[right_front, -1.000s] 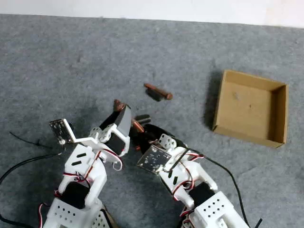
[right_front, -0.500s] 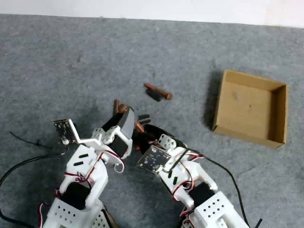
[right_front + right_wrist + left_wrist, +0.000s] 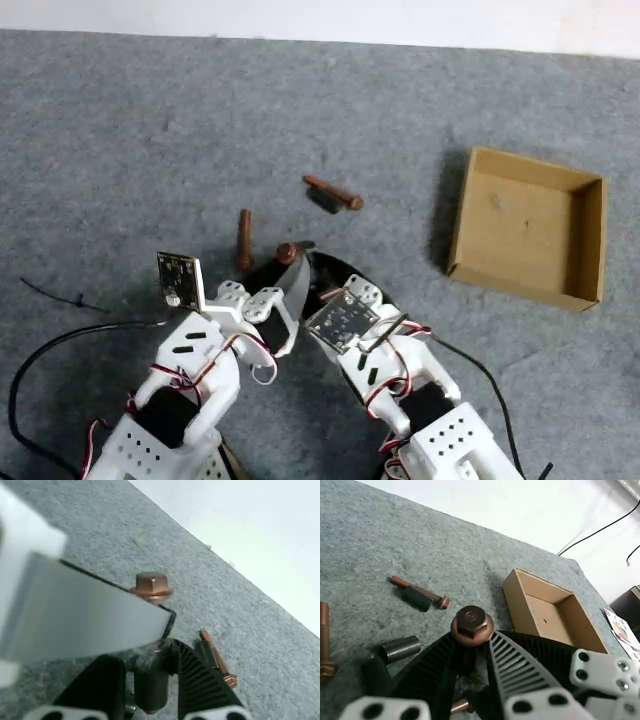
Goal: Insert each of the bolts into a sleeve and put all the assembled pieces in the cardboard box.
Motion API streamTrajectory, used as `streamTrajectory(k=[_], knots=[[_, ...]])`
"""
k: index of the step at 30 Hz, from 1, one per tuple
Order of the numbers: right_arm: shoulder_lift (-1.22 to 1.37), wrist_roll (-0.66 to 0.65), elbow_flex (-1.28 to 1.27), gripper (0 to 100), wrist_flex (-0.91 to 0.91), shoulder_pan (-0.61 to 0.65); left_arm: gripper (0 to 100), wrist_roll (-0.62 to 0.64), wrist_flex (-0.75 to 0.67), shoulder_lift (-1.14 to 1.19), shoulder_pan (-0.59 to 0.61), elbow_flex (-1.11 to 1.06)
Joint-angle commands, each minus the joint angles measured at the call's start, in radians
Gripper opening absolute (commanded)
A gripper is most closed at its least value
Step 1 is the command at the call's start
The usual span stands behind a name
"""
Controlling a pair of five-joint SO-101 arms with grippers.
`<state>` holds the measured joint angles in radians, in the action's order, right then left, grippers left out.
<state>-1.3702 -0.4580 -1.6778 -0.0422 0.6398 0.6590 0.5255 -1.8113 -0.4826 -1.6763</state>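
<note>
Left wrist view: the left gripper (image 3: 472, 639) clamps a copper hex-head bolt (image 3: 472, 621) head upward, probably to align it with the dark cylindrical sleeve (image 3: 150, 695) pinched in the right gripper (image 3: 147, 662).

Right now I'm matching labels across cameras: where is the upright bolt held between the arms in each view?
High view: the upright bolt is mid-mat, just robot-side of the finished bolt.
Left wrist view: head-up, pinched in the left tool.
Right wrist view: its head shows above a grey plate; the dark sleeve sits in the right tool.
Shared landmark: the finished bolt, lying on the mat.
</note>
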Motion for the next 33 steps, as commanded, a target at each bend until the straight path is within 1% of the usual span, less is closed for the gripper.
streamTrajectory(k=[1, 6, 8, 10, 13, 15, 16, 19, 21, 22, 25, 28, 30, 33], knots=[[-0.004, 0.008, -0.125, 0.5, 0.056, -0.044, 9, -0.005, 0.015, -0.013, -0.019, -0.019], [-0.004, -0.005, -0.125, 0.5, 0.056, -0.056, 35, -0.002, 0.055, -0.013, -0.016, -0.019], [-0.004, -0.021, -0.125, 0.5, 0.058, -0.071, 40, 0.015, 0.054, -0.013, 0.042, -0.019], [-0.004, -0.021, -0.125, 0.5, 0.058, -0.085, 41, 0.101, 0.038, -0.013, 0.153, -0.007], [-0.004, -0.02, -0.125, 0.5, 0.058, -0.111, 38, 0.21, -0.031, -0.013, 0.332, 0.007], [-0.004, -0.02, -0.125, 0.5, 0.058, -0.13, 35, 0.259, -0.066, -0.013, 0.415, 0.008], [-0.004, -0.02, -0.125, 0.5, 0.059, -0.139, 33, 0.267, -0.083, -0.013, 0.438, 0.004], [-0.004, -0.02, -0.128, 0.5, 0.096, -0.174, 24, 0.269, -0.1, -0.013, 0.45, -0.001], [-0.004, -0.017, -0.133, 0.5, 0.133, -0.226, 19, 0.261, -0.106, -0.013, 0.452, -0.012], [-0.004, 0.006, -0.125, 0.5, 0.137, -0.263, 16, 0.236, -0.106, -0.013, 0.452, -0.013], [-0.005, 0.135, -0.111, 0.5, 0.142, -0.397, 8, 0.166, -0.106, -0.013, 0.455, -0.016], [-0.004, 0.227, -0.056, 0.5, 0.134, -0.533, 0, 0.132, -0.101, -0.013, 0.456, -0.018], [0.004, 0.233, -0.025, 0.6, 0.117, -0.602, 1, 0.112, -0.1, -0.013, 0.456, -0.019], [0.005, 0.152, 0.036, 0.6, 0.01, -0.664, 1, 0.104, -0.095, -0.013, 0.456, -0.019]])
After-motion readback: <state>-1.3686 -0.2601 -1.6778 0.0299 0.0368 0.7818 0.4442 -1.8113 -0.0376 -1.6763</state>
